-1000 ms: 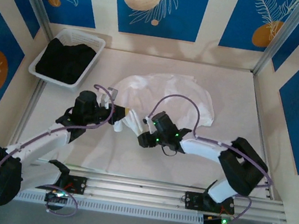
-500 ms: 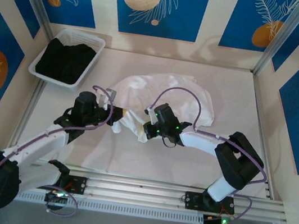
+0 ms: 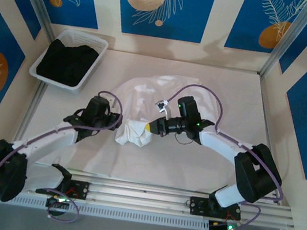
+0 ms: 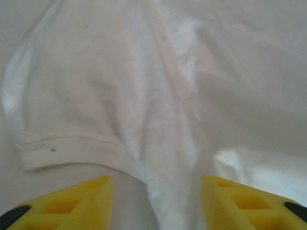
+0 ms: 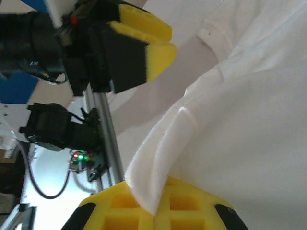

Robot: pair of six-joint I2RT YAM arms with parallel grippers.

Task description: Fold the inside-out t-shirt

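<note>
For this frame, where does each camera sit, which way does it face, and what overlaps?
Top external: above and behind the bases, looking down on the table, both arms, the t-shirt and basket.
Left wrist: just above the cloth, looking down at a sleeve hem; left gripper open at the bottom edge.
Right wrist: low, facing the near rail; right gripper pinches a shirt fold.
Shared: right wrist and top views both show the left gripper.

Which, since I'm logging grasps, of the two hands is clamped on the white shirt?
The right hand: it is shut on a fold of the shirt, while the left hand hovers open above it, gripping nothing.
</note>
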